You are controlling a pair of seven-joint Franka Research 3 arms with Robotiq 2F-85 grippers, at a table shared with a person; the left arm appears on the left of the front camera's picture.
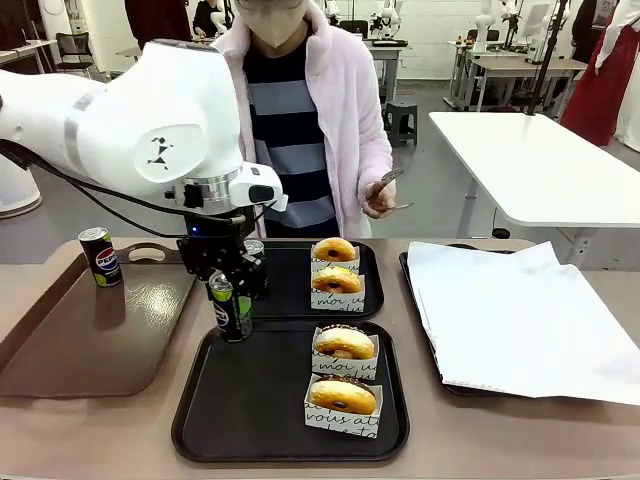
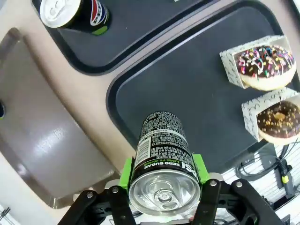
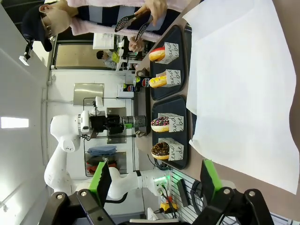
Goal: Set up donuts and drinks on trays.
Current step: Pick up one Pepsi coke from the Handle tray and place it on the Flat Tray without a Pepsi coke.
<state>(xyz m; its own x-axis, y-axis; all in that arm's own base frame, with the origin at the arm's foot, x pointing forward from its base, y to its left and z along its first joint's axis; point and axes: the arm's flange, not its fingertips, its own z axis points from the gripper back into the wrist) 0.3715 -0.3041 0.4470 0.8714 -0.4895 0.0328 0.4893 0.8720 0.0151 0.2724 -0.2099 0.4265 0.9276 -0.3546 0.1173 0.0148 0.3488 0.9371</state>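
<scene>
Currently left hand (image 2: 164, 187) clamps upright Pepsi can (image 2: 164, 159) over near black tray (image 2: 197, 93), right hand (image 3: 154, 183) spread wide.

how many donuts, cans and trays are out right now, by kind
donuts: 4
cans: 3, one in the left hand, one behind it on the far tray, one on the brown tray
trays: 4, two black, one brown, one paper-lined
total: 11
</scene>
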